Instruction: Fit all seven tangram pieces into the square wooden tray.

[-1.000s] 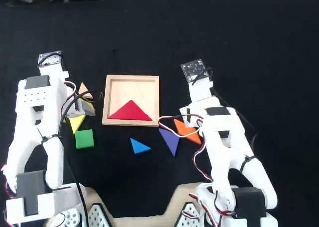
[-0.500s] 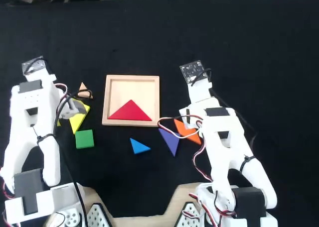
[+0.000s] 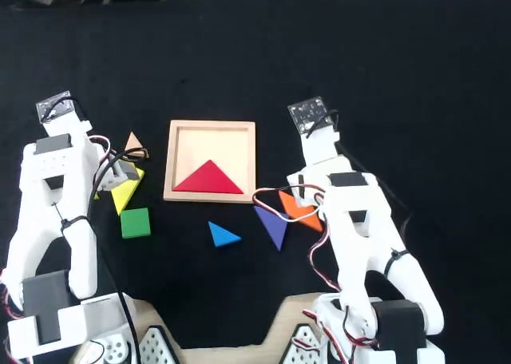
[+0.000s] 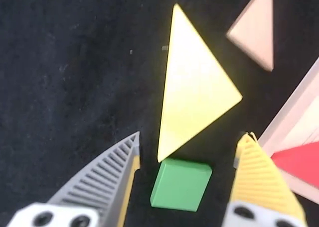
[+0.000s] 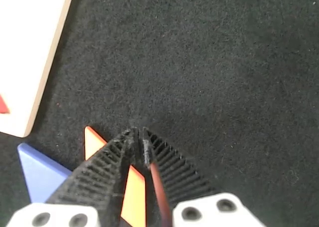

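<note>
The square wooden tray (image 3: pixel 176 160) holds a red triangle (image 3: pixel 209 178). My left gripper (image 4: pixel 192 136) is open just left of the tray (image 4: pixel 294 130). It hangs over the yellow triangle (image 4: pixel 197 87), and the green square (image 4: pixel 180 183) shows between its fingers (image 4: pixel 117 170). A tan triangle (image 4: pixel 256 30) lies beyond. In the high view this gripper (image 3: pixel 120 175) covers part of the yellow triangle (image 3: pixel 124 195), above the green square (image 3: pixel 135 223). My right gripper (image 5: pixel 137 133) is shut and empty, low over the orange piece (image 5: pixel 133 189), beside the purple piece (image 5: pixel 40 174).
A small blue triangle (image 3: pixel 223 235) lies in front of the tray, with the purple piece (image 3: pixel 273 224) and orange piece (image 3: pixel 299 208) to its right. The tan triangle (image 3: pixel 134 144) sits left of the tray. Black cloth stretches bare behind the tray.
My left arm has swung left, away from the tray, and more of the yellow triangle now shows. The right arm has kept still.
</note>
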